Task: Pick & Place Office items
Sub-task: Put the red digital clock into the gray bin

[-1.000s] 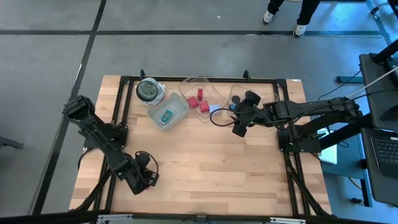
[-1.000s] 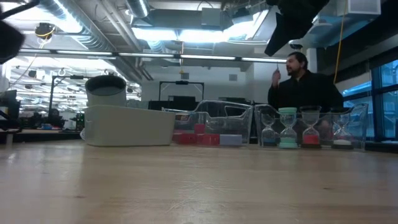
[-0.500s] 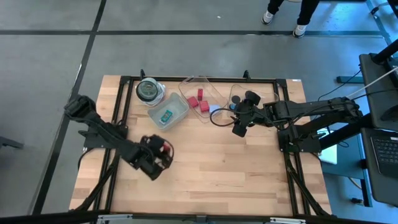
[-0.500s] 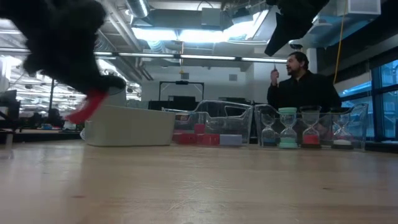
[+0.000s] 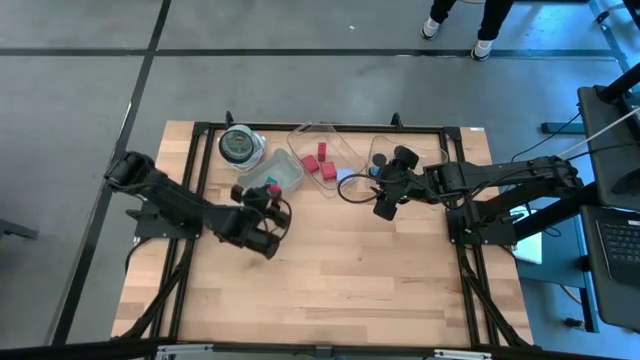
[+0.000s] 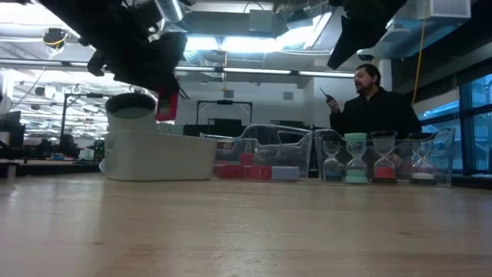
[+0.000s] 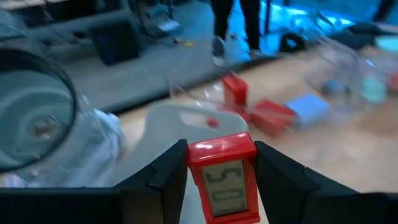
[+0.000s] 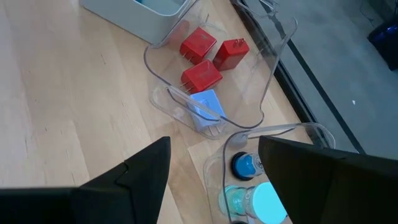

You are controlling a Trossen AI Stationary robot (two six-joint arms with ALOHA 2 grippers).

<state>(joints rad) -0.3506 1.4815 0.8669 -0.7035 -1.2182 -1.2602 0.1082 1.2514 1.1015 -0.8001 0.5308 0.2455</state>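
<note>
My left gripper (image 5: 268, 199) is shut on a red flat rectangle with a grey number display (image 7: 222, 186), carried in the air over the near rim of the white tray (image 5: 283, 172). A teal piece (image 5: 268, 185) lies in that tray. Three red blocks (image 8: 204, 56) and a pale-blue rectangle (image 8: 204, 107) lie in a clear tray (image 5: 340, 150). Short cylinders with coloured tops (image 8: 244, 163) stand in another clear tray. My right gripper (image 5: 385, 203) hovers open above the table just near of these trays; its fingers spread wide in the right wrist view (image 8: 214, 180). My left gripper pinches the red rectangle by its two long side edges (image 7: 194, 180) between the two fingers (image 7: 165, 180), display toward the wrist camera. The fingers point slanting down toward the table's far side. The piece is lifted clear and hangs roughly upright (image 6: 167, 105) below the gripper.
A round clear jar with a dark lid (image 5: 238, 146) stands left of the white tray, close to my left gripper. The near half of the wooden table (image 5: 340, 280) lies bare. A person (image 6: 377, 100) stands beyond the far edge.
My left gripper has swung from the table's near-left corner toward the far edge and to the right, carrying the red rectangle up to the white tray. My right arm has kept still.
</note>
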